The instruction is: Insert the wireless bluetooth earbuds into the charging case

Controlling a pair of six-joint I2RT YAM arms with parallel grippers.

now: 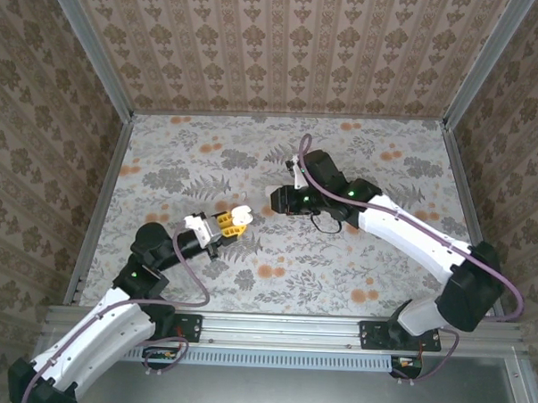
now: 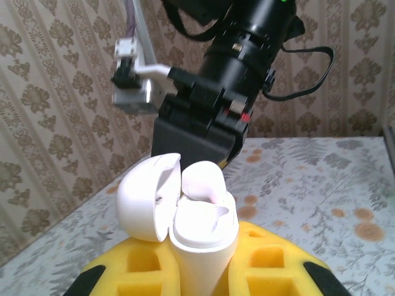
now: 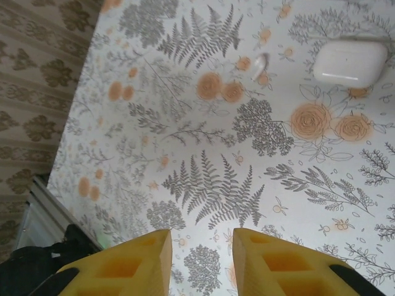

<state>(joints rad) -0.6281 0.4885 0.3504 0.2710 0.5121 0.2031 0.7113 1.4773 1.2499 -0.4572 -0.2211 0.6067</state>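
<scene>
The table is the stage, and both arms reach in towards its middle. The left gripper is clamped tight on the open case, holding it upright with the lid flipped to the left in its wrist view. A first earbud sits in it, standing a bit proud, I'd say. The right gripper hovers near that case, fingers parted a little way with nothing between them. Down on the table lies a closed case, and near it, not touching, the loose earbud. That's the one that matters. Seen from the right wrist, it lies ahead of the fingers and off to the right, its long axis running roughly away from them, slightly slanted. The right arm is free, so the pickup is its job, I reckon.
</scene>
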